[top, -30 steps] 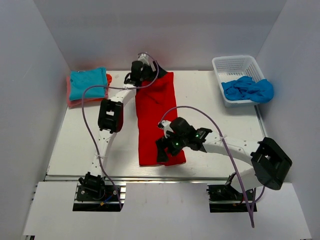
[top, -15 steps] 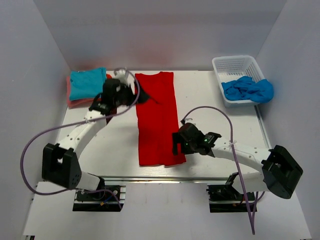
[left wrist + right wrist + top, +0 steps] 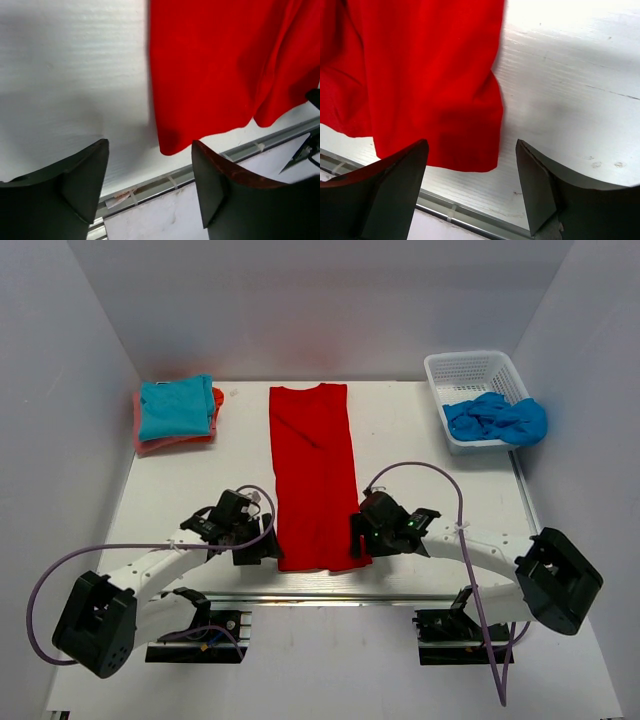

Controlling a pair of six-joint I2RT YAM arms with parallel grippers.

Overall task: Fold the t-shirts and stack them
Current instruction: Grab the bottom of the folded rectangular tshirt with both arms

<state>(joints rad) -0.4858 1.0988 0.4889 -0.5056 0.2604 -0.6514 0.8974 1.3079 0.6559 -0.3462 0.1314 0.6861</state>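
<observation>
You are working on a flat white table [image 3: 170, 502] boxed in by plain grey-white walls [image 3: 320, 310] on the left, right and far sides, with a metal rail [image 3: 320, 591] along its near edge. The large bright red cloth t-shirt [image 3: 312, 480] lies flat in the middle of the table as a long narrow strip running from the far edge to the near edge. Your left gripper [image 3: 264, 546] sits low just beside its near left corner, and in the left wrist view that corner lies just ahead of the gap between the two dark fingers [image 3: 82, 180], which stand apart with nothing between them. Your right gripper [image 3: 358, 538] is at the near right corner, its jaws also spread and empty, with the hem corner lying just ahead of the gap. The turquoise folded t-shirt [image 3: 176, 407] rests on the orange-pink folded t-shirt [image 3: 175, 444] in the far left corner, well apart from both grippers. A white plastic mesh basket [image 3: 470, 370] in the far right corner holds a crumpled blue cloth [image 3: 495, 418] that spills over its rim. A second ago your left gripper was at the shirt's far end; it has since swung to the near left corner, while your right gripper has stayed by the near hem.
</observation>
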